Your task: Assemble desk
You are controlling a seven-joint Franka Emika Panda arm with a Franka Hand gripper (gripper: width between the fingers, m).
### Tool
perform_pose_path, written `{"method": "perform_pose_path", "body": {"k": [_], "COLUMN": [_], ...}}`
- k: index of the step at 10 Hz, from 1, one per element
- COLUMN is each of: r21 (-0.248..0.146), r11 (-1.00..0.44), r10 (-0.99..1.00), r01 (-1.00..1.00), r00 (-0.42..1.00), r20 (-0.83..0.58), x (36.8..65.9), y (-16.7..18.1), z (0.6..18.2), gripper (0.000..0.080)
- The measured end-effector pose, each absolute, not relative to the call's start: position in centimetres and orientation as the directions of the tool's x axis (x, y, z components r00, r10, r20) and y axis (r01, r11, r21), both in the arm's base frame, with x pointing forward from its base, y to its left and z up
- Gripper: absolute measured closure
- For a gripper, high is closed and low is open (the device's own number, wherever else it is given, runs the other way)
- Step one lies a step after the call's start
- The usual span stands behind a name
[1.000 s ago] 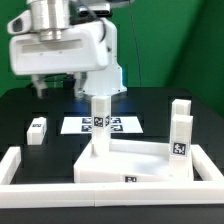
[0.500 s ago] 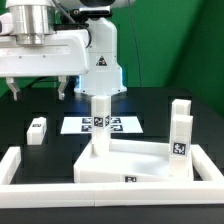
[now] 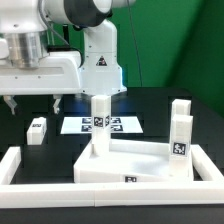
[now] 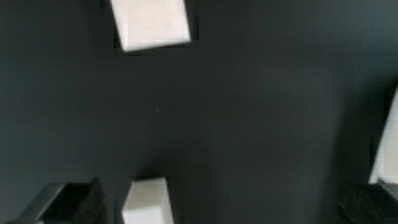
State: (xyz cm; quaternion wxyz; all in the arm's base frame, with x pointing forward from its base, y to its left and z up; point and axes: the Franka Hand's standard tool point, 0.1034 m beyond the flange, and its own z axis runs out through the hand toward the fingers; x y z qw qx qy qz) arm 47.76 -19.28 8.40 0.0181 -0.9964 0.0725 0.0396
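1. The claw (image 3: 32, 103) is open wide: in the exterior view two dark finger tips show well apart below the white wrist housing, and the frame's edge cuts off that housing toward the exterior view's left.
2. In the wrist view two dark fingers show at the frame's edge, blurred, and nothing is gripped that we can see.
3. The desk panel (image 3: 135, 160) lies flat on the black tabletop (image 3: 150, 105), inside the low white border wall (image 3: 20, 165), with one leg block (image 3: 100, 125) standing upright at its far corner.
4. A second leg block (image 3: 179, 130) stands upright at the panel's edge on the exterior view's right.
5. A third leg block (image 3: 38, 130) lies apart on the tabletop, below the claw.
6. The standing leg hides part of the marker board (image 3: 118, 124).
7. The wrist view shows three white shapes, one at the top, one (image 4: 151, 22) cut off at the right edge, the other (image 4: 148, 200) beside one finger; we cannot tell which parts they are.
8. The black-and-white tags are too small to read; a logo on the arm's base (image 3: 100, 62) is illegible.
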Motion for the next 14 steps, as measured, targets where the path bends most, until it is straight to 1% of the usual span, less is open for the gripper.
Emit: {"method": "perform_pose_path", "body": {"k": [4,5,6,7,11,12,13,14], "r21": [-0.031,-0.043,-0.08,-0.1,-0.097,-0.113,-0.136,-0.129], "r11": [-0.988,-0.989,-0.987,-0.987,-0.987,-0.986,-0.981,-0.982], "r10": [-0.149,-0.134,-0.122,-0.1,-0.096,-0.085,-0.066,-0.044], "r01": [-0.152,-0.14,-0.141,-0.128,-0.126,-0.125,-0.138,-0.136], "r00": [0.985,0.982,0.97,0.963,0.96,0.947,0.899,0.837], "r20": [-0.088,-0.132,-0.21,-0.252,-0.262,-0.309,-0.434,-0.546], "x": [47.4,46.5,45.8,45.9,45.9,45.2,44.1,43.8], "y": [-19.3,-19.7,-19.7,-19.5,-19.5,-19.3,-19.5,-19.8], "z": [8.2,7.2,6.7,6.8,6.8,6.7,6.7,6.8], "gripper": [0.0151,0.0151,0.0151,0.0151,0.0151,0.0151,0.0151,0.0151]}}
